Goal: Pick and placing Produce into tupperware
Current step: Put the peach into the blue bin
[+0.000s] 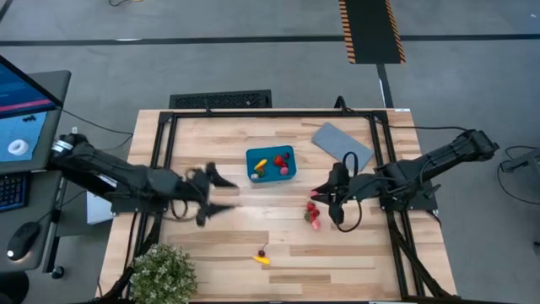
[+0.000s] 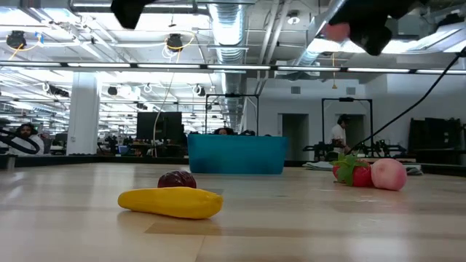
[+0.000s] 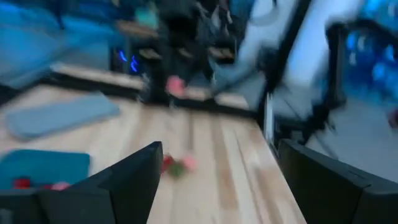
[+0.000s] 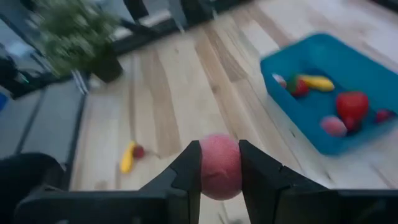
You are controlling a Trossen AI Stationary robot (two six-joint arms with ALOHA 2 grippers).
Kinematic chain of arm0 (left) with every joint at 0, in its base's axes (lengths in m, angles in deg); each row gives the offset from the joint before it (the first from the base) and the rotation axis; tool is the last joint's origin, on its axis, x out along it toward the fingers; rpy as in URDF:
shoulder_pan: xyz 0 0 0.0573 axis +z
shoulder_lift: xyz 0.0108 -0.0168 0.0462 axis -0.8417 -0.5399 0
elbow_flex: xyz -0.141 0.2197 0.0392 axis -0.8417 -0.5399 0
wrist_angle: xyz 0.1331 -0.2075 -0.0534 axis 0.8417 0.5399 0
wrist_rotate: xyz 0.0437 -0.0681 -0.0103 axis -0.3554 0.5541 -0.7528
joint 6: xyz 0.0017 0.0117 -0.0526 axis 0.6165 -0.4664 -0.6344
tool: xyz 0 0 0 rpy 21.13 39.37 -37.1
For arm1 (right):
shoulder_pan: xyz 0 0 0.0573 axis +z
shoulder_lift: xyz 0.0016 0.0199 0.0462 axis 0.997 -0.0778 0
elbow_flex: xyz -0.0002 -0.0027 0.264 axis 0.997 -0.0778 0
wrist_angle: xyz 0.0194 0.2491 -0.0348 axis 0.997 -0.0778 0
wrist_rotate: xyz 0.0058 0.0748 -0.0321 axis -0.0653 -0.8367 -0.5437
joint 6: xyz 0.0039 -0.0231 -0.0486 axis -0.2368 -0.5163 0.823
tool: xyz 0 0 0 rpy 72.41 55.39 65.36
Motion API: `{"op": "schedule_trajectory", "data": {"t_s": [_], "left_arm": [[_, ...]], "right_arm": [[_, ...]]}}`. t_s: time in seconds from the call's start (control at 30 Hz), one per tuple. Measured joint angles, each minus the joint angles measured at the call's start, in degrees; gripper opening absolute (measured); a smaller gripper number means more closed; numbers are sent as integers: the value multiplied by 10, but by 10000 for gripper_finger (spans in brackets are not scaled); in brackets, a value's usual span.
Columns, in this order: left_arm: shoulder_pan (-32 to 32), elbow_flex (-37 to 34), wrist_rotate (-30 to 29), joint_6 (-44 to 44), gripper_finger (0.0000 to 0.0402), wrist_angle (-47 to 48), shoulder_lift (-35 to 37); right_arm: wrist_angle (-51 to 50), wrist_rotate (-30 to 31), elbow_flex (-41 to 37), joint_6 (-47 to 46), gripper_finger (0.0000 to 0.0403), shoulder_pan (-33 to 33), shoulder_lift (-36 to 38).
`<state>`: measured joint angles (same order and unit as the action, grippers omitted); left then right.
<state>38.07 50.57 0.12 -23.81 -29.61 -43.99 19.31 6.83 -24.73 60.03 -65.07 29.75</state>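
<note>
The teal tupperware (image 1: 271, 164) stands at the table's middle with several produce pieces inside (image 4: 351, 106). My right gripper (image 1: 315, 193) hangs to its right, above the table, shut on a round pink fruit (image 4: 219, 165). Below it, a small cluster of red and pink produce (image 1: 313, 216) lies on the wood. A yellow piece (image 2: 171, 202) and a dark red berry (image 2: 177, 180) lie near the front edge. My left gripper (image 1: 226, 194) is open and holds nothing, raised left of the tupperware. My right gripper pinches the pink fruit on two opposite sides (image 4: 205, 168) between its two fingers. The fingers come from the table's right side, slanting downward. The fruit is lifted clear of the table (image 2: 336, 30).
A flat grey lid (image 1: 342, 143) lies behind and to the right of the tupperware. A leafy green plant (image 1: 160, 272) stands at the front left corner. A dark frame (image 1: 164, 143) runs around the table's edges. Mostly bare wood lies between the tupperware and the front edge.
</note>
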Motion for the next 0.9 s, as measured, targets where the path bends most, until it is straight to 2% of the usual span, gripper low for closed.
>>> {"op": "schedule_trajectory", "data": {"t_s": [0.13,0.3,0.4,0.5,0.77,0.9], "left_arm": [[2,-70,-97,0,310,-36,98],[-14,-119,-70,19,310,-44,169],[-23,-125,-69,27,310,-41,185],[-25,-125,-69,34,311,-38,184],[-25,-125,-81,19,311,-6,184],[-25,-125,-93,-4,311,19,184]], "right_arm": [[62,0,0,14,110,-1,1],[197,-2,0,-8,111,-3,1],[304,-6,0,-31,111,-3,1],[368,-19,0,-67,111,-13,1],[400,-27,0,-199,111,-76,1],[431,-37,0,-210,111,-105,-6]]}}
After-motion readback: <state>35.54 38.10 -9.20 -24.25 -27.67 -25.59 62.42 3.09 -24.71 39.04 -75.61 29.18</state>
